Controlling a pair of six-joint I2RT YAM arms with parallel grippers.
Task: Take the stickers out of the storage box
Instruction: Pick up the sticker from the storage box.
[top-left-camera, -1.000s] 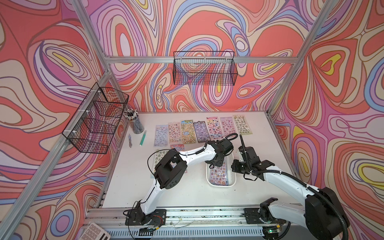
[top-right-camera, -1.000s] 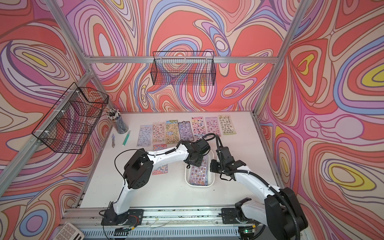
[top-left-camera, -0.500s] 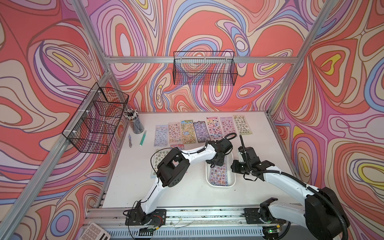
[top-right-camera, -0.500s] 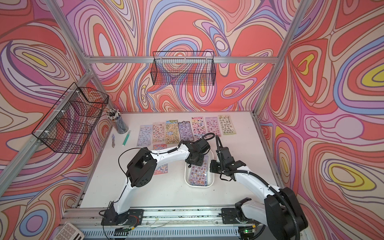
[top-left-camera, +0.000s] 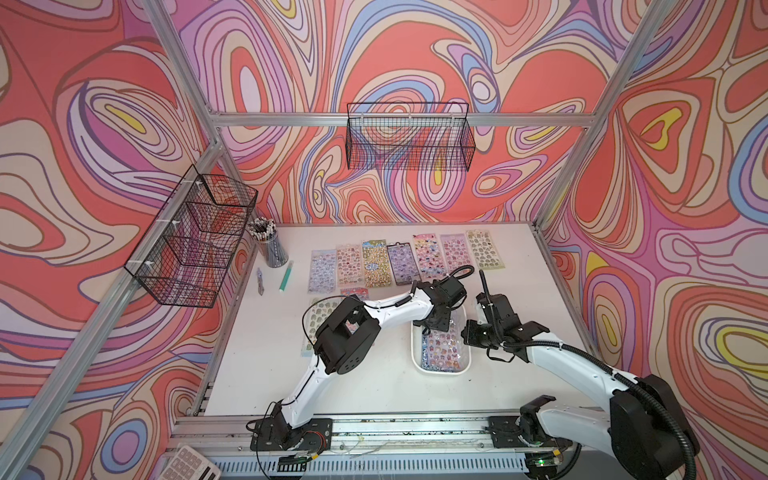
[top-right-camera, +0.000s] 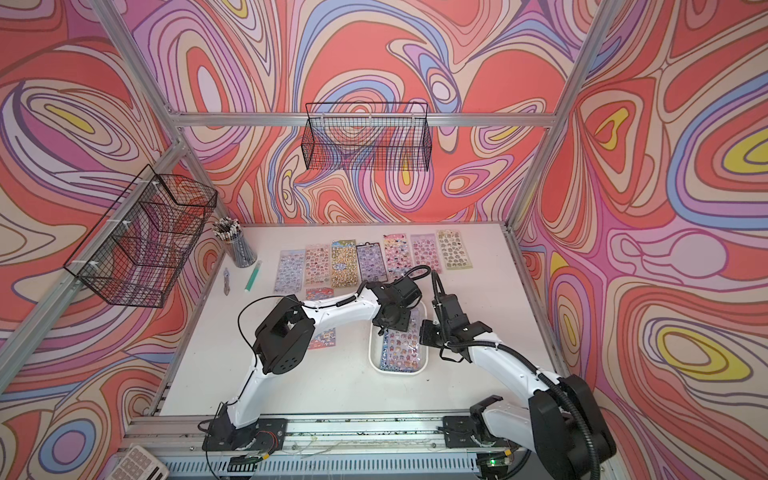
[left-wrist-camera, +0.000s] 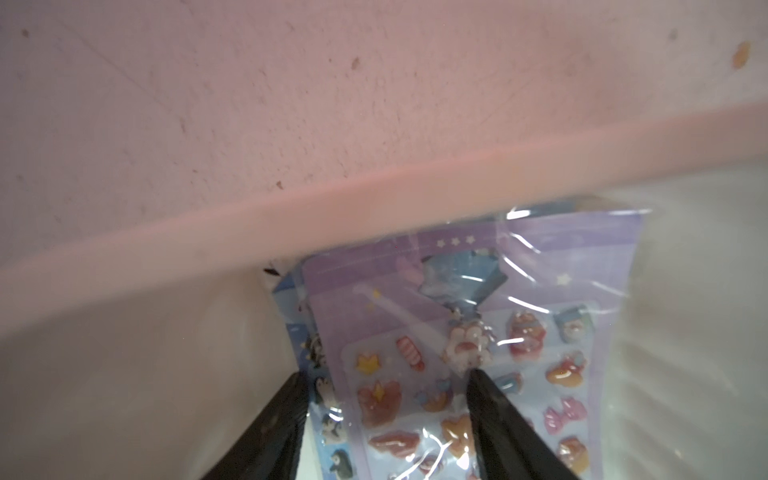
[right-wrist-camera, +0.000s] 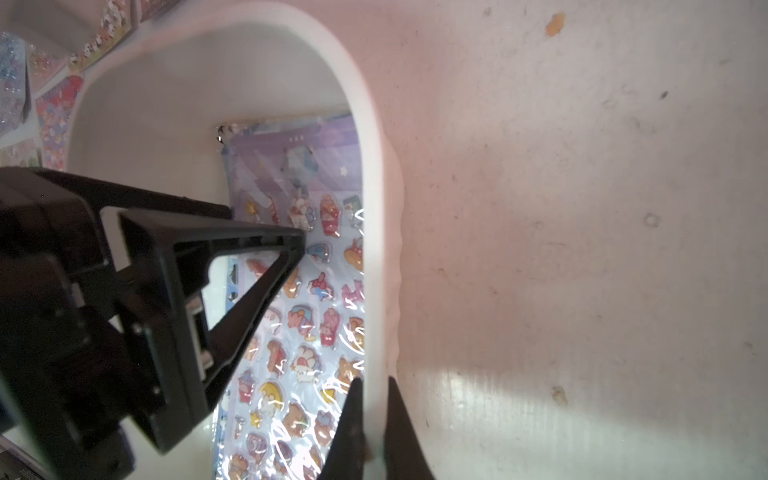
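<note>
White desk (top-left-camera: 374, 395), swirl-patterned walls | green pen (top-left-camera: 285, 276) far left | stickers (top-left-camera: 376, 264): row of sheets along far edge, a few under left arm, more stacked in box (top-left-camera: 441, 371) right of centre | left pincer (left-wrist-camera: 386, 374) spread over top purple sheet in box, contact unclear | right pincer (right-wrist-camera: 374, 380) pinching box's right rim

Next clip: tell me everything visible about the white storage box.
The storage box is a shallow white tray, plastic by its look, with rounded corners, flat on the table. Sticker sheets lie stacked inside, a purple one on top. The right pincer is shut on its long side rim; the left pincer reaches in, open, over the sheets.
</note>
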